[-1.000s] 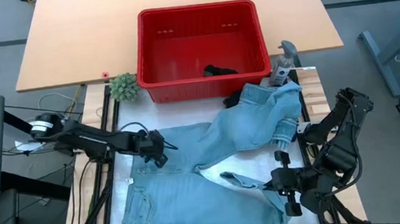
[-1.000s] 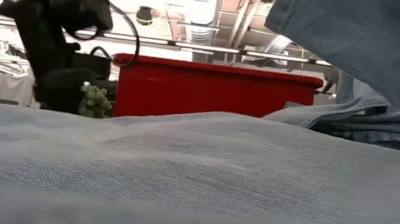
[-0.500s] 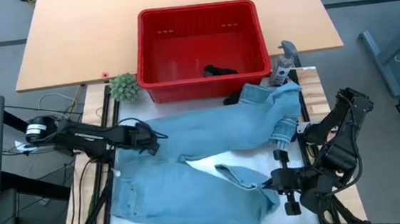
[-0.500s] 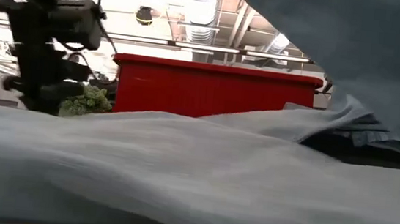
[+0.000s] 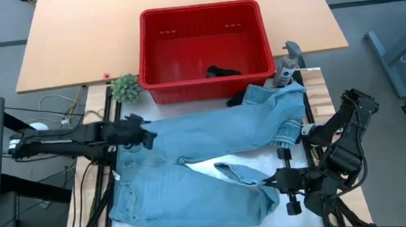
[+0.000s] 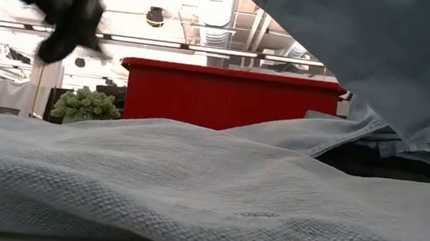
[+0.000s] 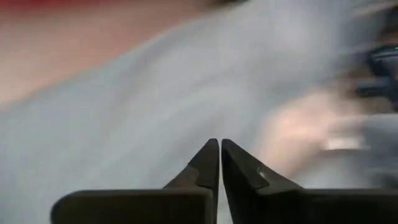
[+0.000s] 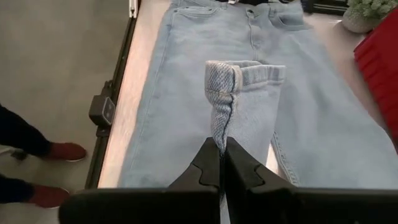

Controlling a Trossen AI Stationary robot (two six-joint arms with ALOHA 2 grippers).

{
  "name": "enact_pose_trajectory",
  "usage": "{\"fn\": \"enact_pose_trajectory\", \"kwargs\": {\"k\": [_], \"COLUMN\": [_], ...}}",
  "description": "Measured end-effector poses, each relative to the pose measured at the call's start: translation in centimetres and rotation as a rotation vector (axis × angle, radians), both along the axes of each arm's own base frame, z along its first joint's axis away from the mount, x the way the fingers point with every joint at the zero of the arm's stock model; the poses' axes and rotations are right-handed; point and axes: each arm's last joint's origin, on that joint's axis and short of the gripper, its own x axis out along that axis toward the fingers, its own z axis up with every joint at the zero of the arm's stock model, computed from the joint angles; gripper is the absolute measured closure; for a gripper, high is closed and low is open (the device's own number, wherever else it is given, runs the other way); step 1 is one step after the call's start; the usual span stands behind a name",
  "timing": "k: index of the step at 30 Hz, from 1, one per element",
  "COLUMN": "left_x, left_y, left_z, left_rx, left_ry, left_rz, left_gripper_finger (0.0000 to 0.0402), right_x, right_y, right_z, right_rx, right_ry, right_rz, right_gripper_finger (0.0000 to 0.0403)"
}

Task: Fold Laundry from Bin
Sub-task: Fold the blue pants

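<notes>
Woven light-blue denim jeans (image 5: pixel 195 194) spread flat, right gripper (image 8: pixel 220 151) pinching hemmed cuff; left gripper (image 5: pixel 149 134) clenched, slotted red bin (image 5: pixel 208 84)

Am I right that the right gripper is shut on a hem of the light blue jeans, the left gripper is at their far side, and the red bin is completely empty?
Not quite: the red bin is not empty. The high view shows a small dark garment lying in it. The rest holds: the right gripper is pinching a hem of the light blue jeans, and the left gripper is at their far side.

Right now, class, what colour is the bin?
The bin is red; the high view shows it best.
</notes>
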Motion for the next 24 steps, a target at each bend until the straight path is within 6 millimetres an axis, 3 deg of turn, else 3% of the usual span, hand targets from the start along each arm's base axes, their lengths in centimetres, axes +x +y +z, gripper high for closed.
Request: {"fn": "enact_pose_trajectory", "kwargs": {"k": [5,10,17,24], "left_x": [0.6,1.8,5.8,8.2], "left_y": [-1.0,-2.3,-4.6,-6.0], "left_z": [5.7,8.0,6.6,7.1], "left_rx": [0.286,0.449,0.537,0.775], "left_ry": [-0.529,-0.769,-0.724,-0.623], "left_rz": [-0.186,-0.287,-0.424,-0.508], "left_gripper_finger": [0.0351,0.0283,0.0199,0.0194], "right_x": [0.3,1.6,3.3,3.9], "right_y": [-0.1,-0.3,-0.8,-1.9], "right_z": [0.4,1.2,2.2,4.5], "right_rx": [-0.115,-0.190,-0.241,-0.256], "right_ry": [-0.092,-0.166,-0.248,-0.385], "right_rz": [-0.006,0.028,0.049,0.034], "right_gripper_finger": [0.0378,0.0378,0.0378,0.0378]}}
